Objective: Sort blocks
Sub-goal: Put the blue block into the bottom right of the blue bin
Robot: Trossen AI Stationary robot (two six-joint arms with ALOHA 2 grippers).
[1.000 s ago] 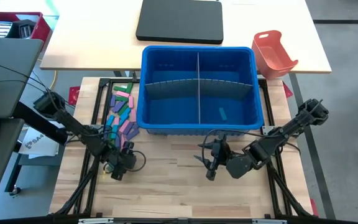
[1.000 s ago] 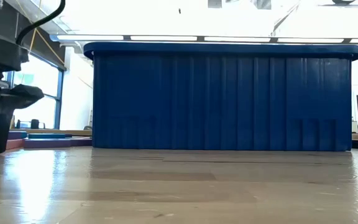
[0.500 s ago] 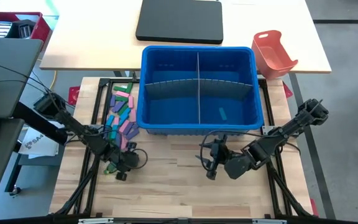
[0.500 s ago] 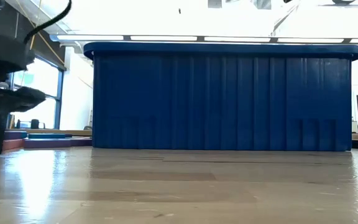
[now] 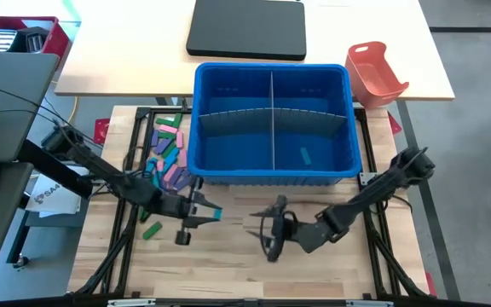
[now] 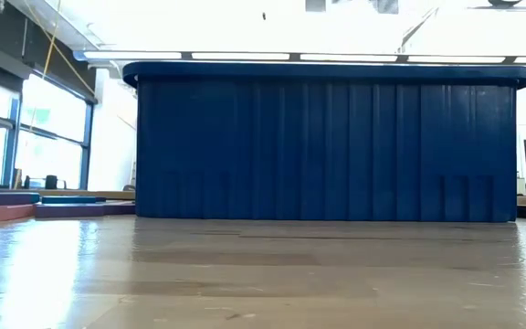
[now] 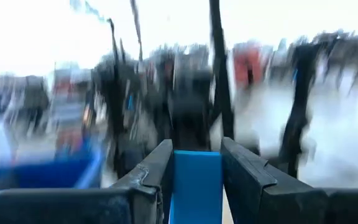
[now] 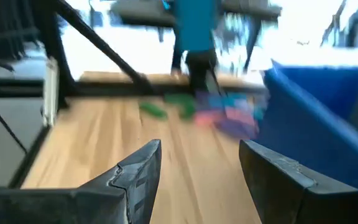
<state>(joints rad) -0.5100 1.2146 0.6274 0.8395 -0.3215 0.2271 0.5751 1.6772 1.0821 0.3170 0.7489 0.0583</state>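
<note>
The blue bin sits at the far middle of the table, split by a grey divider into compartments; the near right one holds a single blue block, the rest look bare. An orange-red tray stands far right, apparently with nothing in it. No writing can be read anywhere. The loose blocks lie in a heap just left of the bin, with a green one apart, nearer. The left gripper, a second ago down beside the heap, has swung right and now clamps a blue block between its fingers. The right gripper, jaws wide and holding nothing, has shifted left toward it
</note>
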